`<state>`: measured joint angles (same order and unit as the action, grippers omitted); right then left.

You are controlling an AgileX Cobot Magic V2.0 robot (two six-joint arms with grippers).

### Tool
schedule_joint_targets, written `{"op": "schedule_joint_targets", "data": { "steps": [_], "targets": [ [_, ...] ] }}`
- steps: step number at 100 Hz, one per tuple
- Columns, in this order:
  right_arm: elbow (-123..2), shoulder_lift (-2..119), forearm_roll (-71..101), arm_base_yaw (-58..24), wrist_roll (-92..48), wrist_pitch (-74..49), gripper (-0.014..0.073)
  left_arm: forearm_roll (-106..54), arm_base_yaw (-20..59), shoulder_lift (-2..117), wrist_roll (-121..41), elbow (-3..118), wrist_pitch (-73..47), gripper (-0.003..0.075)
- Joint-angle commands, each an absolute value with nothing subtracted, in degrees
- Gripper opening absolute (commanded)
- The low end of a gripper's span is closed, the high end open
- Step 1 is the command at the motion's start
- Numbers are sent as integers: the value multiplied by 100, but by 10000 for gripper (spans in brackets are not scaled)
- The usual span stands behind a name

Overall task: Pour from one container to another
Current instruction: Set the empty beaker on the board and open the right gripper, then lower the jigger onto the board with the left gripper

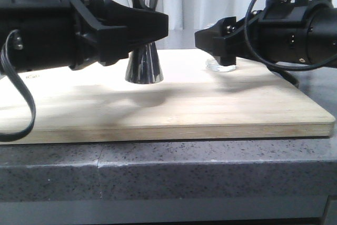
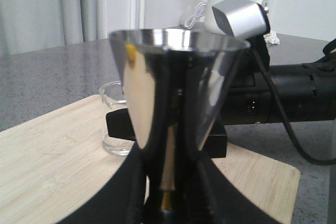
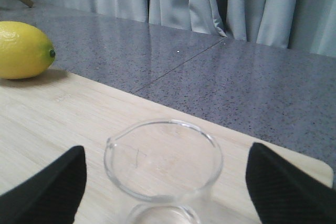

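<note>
- The beaker [image 3: 163,166] was standing upright on the wooden board [image 1: 158,104], and it sat right between the two black fingers of the right gripper [image 3: 165,179]. One finger was off to each side with clear daylight on both, so no contact yet as far as I could see.
- So that gripper was wide open and holding nothing. The beaker's mouth was centred in the gap, little pouring lip [image 3: 111,141] turned toward one finger side rather than straight ahead.
- Looked empty to me, though clear liquid would be hard to spot.
- My read: the move ahead hinges on that line-up. The beaker's axis was vertical and the fingers straddled it level, so closing straight in should catch the wall.
- Right arm was obviously the nearer one. The left gripper [image 1: 150,27] was busy at the jigger [image 1: 143,64].
- The jigger was held upright above the same board, off to the right gripper's left, near but apart from the beaker.
- The left gripper's fingers sat on both sides of the jigger's waist, looking closed on it, with the top cone poking above.
- A lemon [image 3: 23,50] sat further out on the board, well clear.
</note>
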<state>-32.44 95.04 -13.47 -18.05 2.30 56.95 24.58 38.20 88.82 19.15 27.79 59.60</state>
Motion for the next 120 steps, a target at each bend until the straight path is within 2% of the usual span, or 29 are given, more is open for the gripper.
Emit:
{"op": "schedule_joint_targets", "data": {
  "steps": [1, 80, 120],
  "targets": [
    [-3280, 9188, -1300, -1781, 166, 6063, 563, 2306, 3817, 8649, 1928, 2914, 6510, -19],
    [-2481, 8139, -1348, -1791, 442, 5653, 563, 2178, 3806, 8649, 1838, 2914, 6510, -19],
    [-2124, 7410, -1348, -1791, 442, 5494, 563, 2178, 3173, 8649, 1829, 2914, 6683, -19]
  ]
}}
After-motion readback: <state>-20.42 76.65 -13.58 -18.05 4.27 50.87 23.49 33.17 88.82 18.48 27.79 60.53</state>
